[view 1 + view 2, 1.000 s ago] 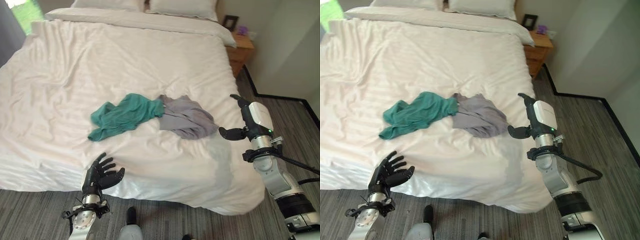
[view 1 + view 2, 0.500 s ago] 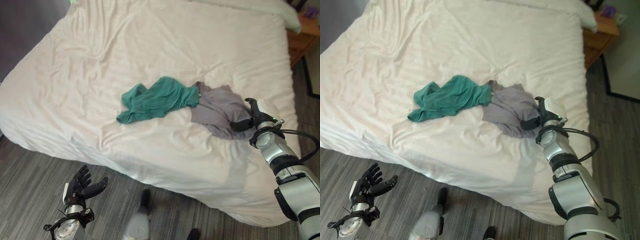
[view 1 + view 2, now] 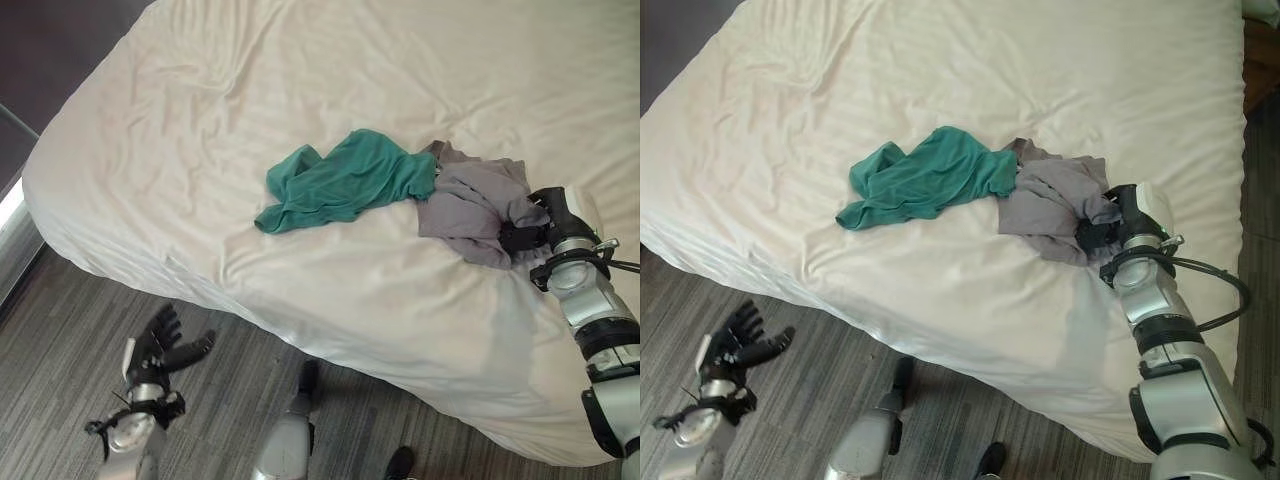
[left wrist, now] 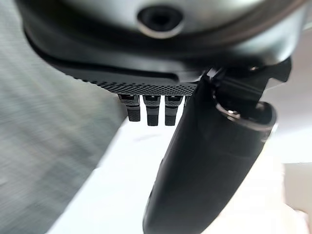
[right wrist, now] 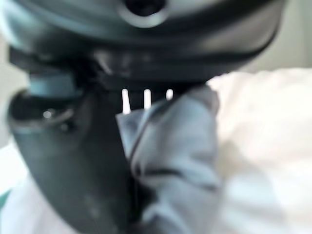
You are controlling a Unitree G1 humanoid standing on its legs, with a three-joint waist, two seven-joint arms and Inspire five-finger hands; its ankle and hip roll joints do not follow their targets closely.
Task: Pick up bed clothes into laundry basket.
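Note:
A green garment [image 3: 345,180] lies crumpled on the white bed [image 3: 230,90], and a grey garment [image 3: 470,200] lies bunched against its right end. My right hand [image 3: 528,232] is at the grey garment's right edge, its fingers and thumb curled round a fold of the grey cloth [image 5: 175,146]. My left hand [image 3: 160,345] hangs over the floor before the bed's near left side, fingers straight and spread, holding nothing.
The bed's near edge runs diagonally from the left down to the lower right. Grey wood-look floor [image 3: 70,340] lies before it. A dark wall or panel [image 3: 40,50] stands at the upper left.
The camera has shifted along the bed. My right hand has pushed into the grey garment and closed on it, bunching the cloth. My left hand stays open over the floor.

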